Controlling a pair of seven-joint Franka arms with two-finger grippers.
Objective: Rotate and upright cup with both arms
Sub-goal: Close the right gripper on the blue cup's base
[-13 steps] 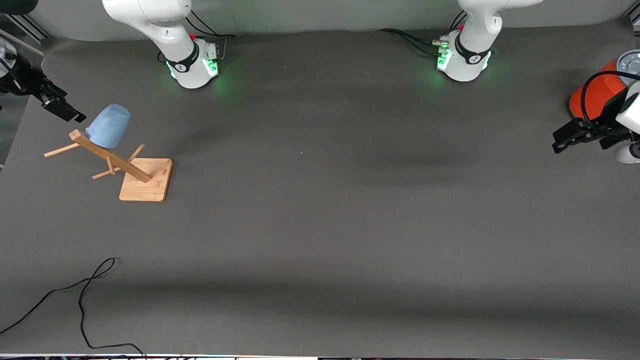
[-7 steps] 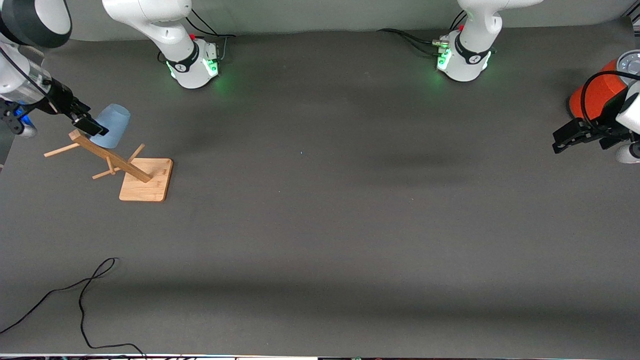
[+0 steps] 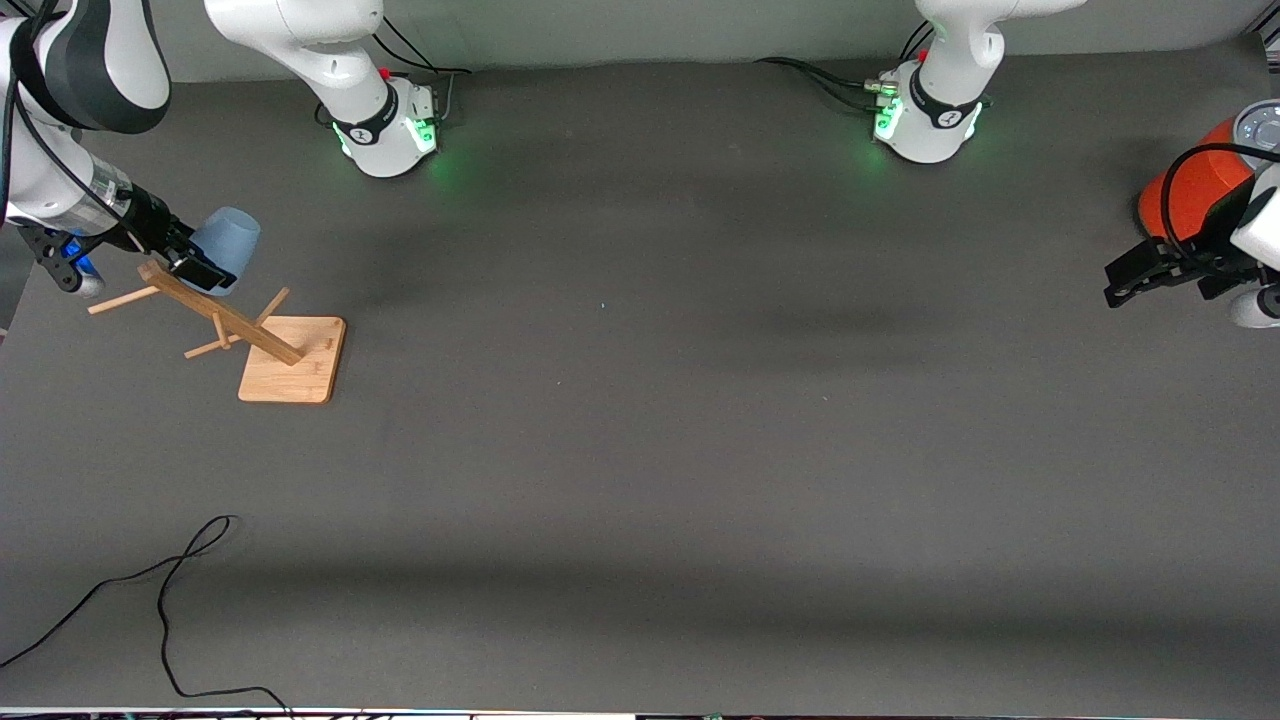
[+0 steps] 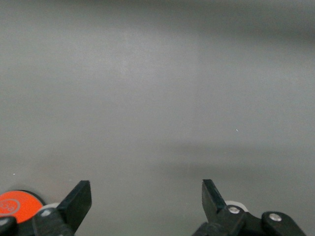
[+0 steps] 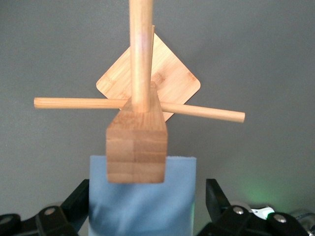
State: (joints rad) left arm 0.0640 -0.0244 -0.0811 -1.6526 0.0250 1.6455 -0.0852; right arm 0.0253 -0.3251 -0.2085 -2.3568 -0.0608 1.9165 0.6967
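At the right arm's end of the table, we see the small pale-blue tapered plastic cup (image 3: 228, 250) hanging mouth-down on a peg of the wooden rack (image 3: 222, 318), a slanted bamboo post with thin cross dowels set in a square bamboo base (image 3: 294, 362). In the front view the cup sits at about eleven o'clock from that base, near the post's top end.

The right gripper (image 3: 192, 262), black and two-fingered, is up at the cup; its fingers stand apart, one on each side of the cup. The right wrist view shows the cup (image 5: 142, 196) filling the gap between the two fingers (image 5: 78, 199), with the post's square end (image 5: 136, 150) just in front of it. We cannot tell whether the pads touch the cup's wall.

At the left arm's end, the left gripper (image 3: 1130, 280) waits above the dark grey table mat (image 3: 640, 400), its fingers (image 4: 78, 199) spread wide with nothing between them. A large orange cylinder with a grey lid (image 3: 1195, 185) stands just beside it, at roughly one o'clock from the gripper in the front view.

A thin black cable (image 3: 165, 600) snakes over the mat at about six o'clock from the rack, well apart from it, nearer the front camera.
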